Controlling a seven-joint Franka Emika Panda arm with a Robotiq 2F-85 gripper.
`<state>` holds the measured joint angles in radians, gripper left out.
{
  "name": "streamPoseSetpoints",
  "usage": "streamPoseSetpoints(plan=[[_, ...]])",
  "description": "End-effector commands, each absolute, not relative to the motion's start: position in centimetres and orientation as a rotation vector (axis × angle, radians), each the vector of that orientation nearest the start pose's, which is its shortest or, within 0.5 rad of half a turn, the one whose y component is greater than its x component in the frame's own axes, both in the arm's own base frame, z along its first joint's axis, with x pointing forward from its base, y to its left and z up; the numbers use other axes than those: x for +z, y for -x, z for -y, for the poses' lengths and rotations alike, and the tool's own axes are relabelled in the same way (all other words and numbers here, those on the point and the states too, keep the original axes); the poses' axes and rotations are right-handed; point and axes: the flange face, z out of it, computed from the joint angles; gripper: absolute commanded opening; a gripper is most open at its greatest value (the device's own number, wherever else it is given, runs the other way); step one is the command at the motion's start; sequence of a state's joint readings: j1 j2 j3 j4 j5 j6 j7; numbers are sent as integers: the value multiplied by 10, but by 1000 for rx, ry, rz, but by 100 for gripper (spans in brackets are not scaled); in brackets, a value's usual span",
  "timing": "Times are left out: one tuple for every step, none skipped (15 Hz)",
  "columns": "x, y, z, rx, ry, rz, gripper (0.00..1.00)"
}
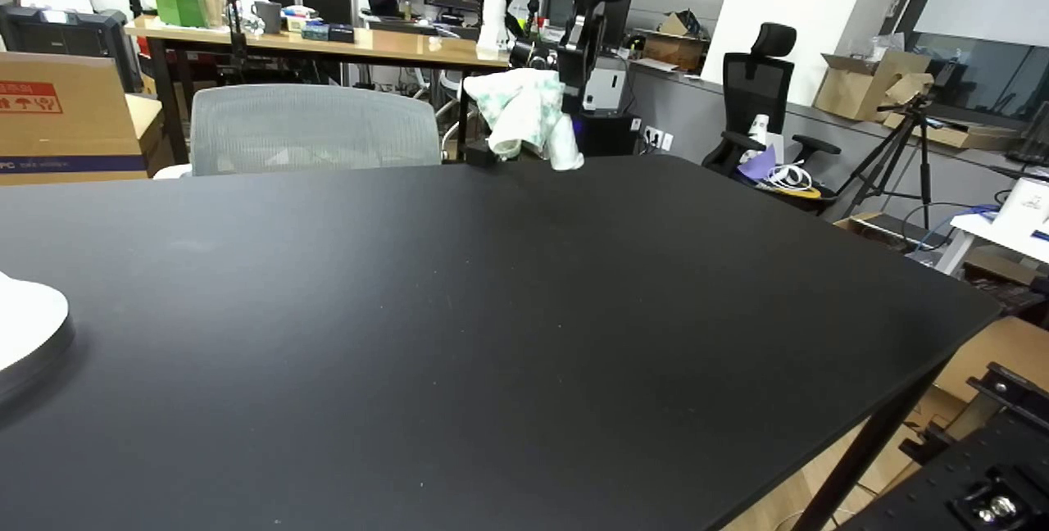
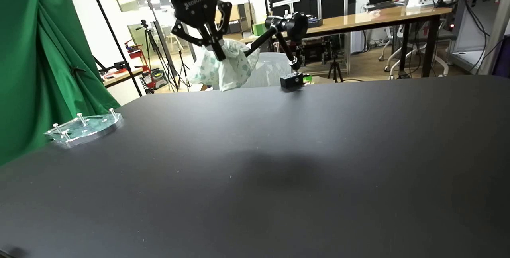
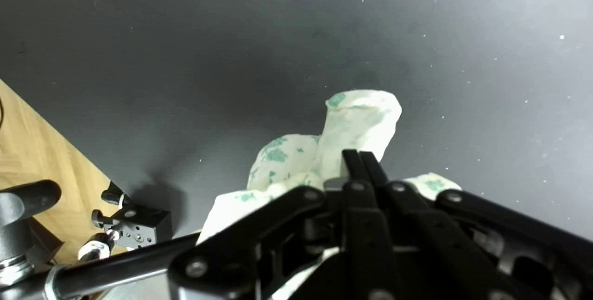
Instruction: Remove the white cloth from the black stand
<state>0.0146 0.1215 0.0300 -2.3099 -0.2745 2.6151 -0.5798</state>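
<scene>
The white cloth with green print hangs bunched at the end of the black stand in both exterior views (image 1: pixel 515 109) (image 2: pixel 235 69). It also shows in the wrist view (image 3: pixel 287 159), below and around the fingers. The black stand (image 2: pixel 293 80) is a jointed arm on a clamp at the table's far edge; its base (image 1: pixel 482 154) and its rod (image 3: pixel 134 260) show too. The rod's end is hidden by the cloth. My gripper (image 3: pixel 364 155) points down with its fingers almost together, pinching a cloth fold at the tips; it shows in both exterior views (image 1: pixel 571 103) (image 2: pixel 219 53).
The black table (image 1: pixel 492 310) spreads below the cloth. A transparent plate with upright bolts (image 2: pixel 85 128) lies by the green curtain (image 2: pixel 36 63). A white rounded object (image 1: pixel 29 322) stands at the table's left. A grey mesh chair (image 1: pixel 315 129) is behind the far edge.
</scene>
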Motion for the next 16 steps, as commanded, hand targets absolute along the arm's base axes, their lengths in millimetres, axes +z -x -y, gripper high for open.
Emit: streamPoseSetpoints(plan=[[320, -538, -30, -242, 3039, 1354, 0], [322, -534, -32, -241, 3030, 1350, 0], [324, -529, -34, -240, 3022, 1345, 0], [327, -521, -40, -235, 3002, 1343, 0], [328, -512, -45, -225, 2980, 1345, 0], [330, -503, -52, -208, 2952, 1353, 0], [332, -493, -58, -192, 2922, 1368, 0], [335, -482, -66, -172, 2888, 1389, 0], [338, -474, -72, -156, 2860, 1405, 0], [342, -464, -79, -141, 2829, 1423, 0], [346, -455, -85, -125, 2803, 1438, 0], [350, -445, -91, -113, 2780, 1451, 0], [354, -437, -97, -97, 2762, 1460, 0], [356, -428, -102, -80, 2746, 1471, 0], [359, -421, -106, -64, 2731, 1480, 0], [360, -415, -110, -45, 2722, 1484, 0]])
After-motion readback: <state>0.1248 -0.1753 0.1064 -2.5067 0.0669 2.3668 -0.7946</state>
